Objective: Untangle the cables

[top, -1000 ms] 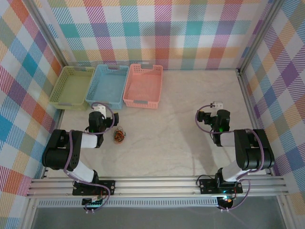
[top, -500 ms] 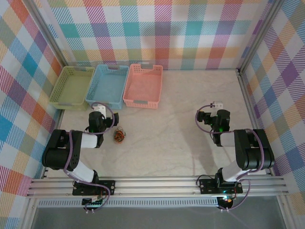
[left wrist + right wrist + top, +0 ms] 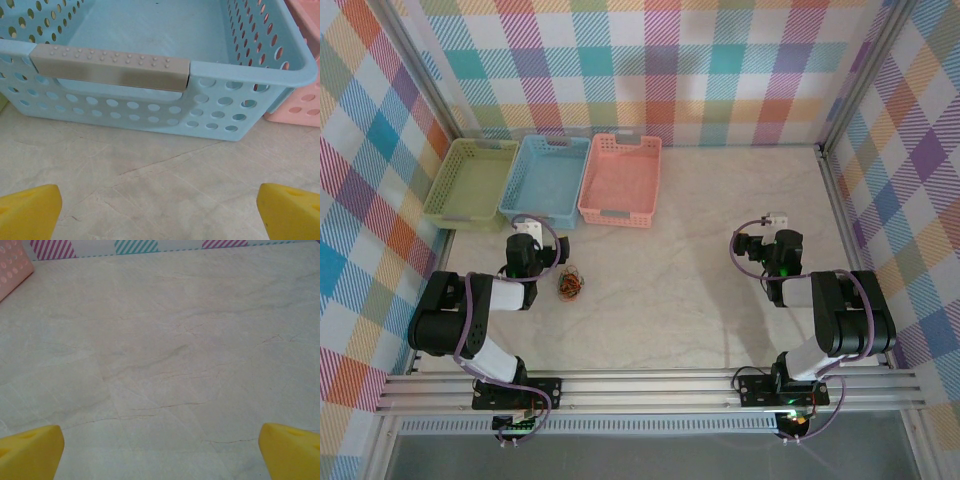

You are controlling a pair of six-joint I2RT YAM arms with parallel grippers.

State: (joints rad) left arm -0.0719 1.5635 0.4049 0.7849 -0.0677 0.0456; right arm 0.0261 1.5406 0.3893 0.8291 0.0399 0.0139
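Marble-patterned table top (image 3: 700, 300) carries three baskets along its far left part: a blue basket (image 3: 250, 67) in the middle, a green basket (image 3: 438, 190) touching its left side and a pink basket (image 3: 620, 178) touching its right side. All three baskets look empty. A grey grip strip (image 3: 110, 67) sits on the blue basket's near rim.

The cables (image 3: 570, 283) lie as one small clump of red, orange and dark wires on the table, on the near side of the blue basket, just off its near right corner and apart from it. Single strands cannot be told apart in the top view.

The left gripper (image 3: 160, 210) hovers low in front of the blue basket's near wall and faces it. Its yellow fingers (image 3: 30, 212) are spread wide with nothing between them. The clump rests just to the right of this arm's wrist and touches neither finger.

The right gripper (image 3: 160, 450) is well to the right of the blue basket, past the pink one, over bare table. Its yellow fingers (image 3: 290, 450) are spread wide too, and hold nothing.
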